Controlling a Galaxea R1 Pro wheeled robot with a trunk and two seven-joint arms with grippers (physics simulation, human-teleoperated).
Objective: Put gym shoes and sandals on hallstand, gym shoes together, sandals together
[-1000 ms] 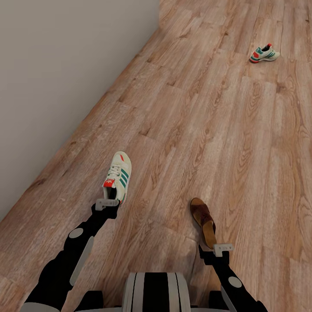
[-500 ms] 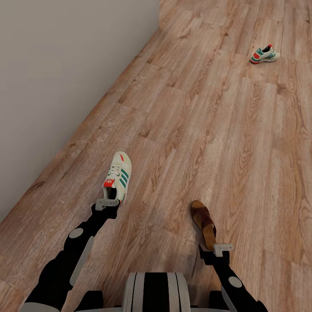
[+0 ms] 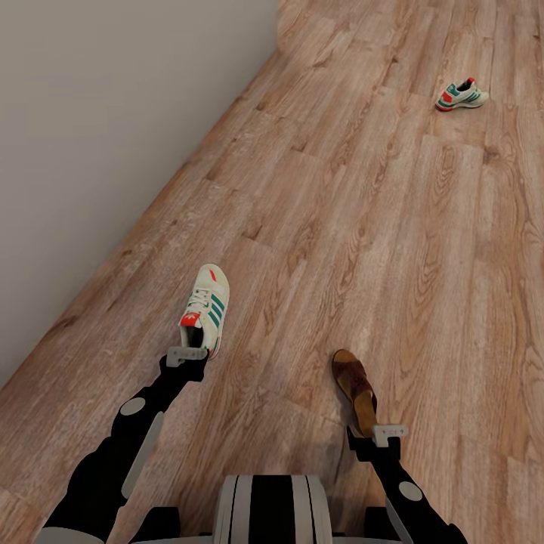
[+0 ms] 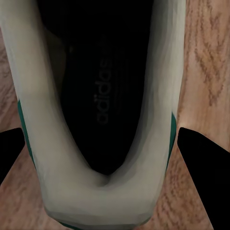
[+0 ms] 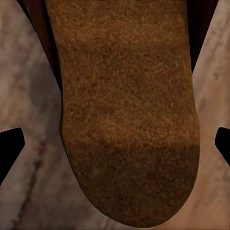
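One gym shoe (image 3: 205, 305) is held up off the corridor floor (image 3: 363, 227) with its heel toward me. My left gripper (image 3: 187, 355) is closed on that heel. In the left wrist view the shoe's heel opening (image 4: 103, 96) sits between the two dark fingertips (image 4: 10, 153), which flank its sides. A second gym shoe (image 3: 461, 94) lies far off at the upper right. One brown sandal (image 3: 355, 385) lies at the lower right, and my right gripper (image 3: 387, 434) is open over its heel end. The sandal's tan insole (image 5: 127, 105) lies between widely spread fingertips (image 5: 9, 148).
A plain grey wall (image 3: 113, 136) runs along the left side, meeting the wood planks on a diagonal. My trunk (image 3: 272, 506) and both dark arms occupy the lower edge of the head view.
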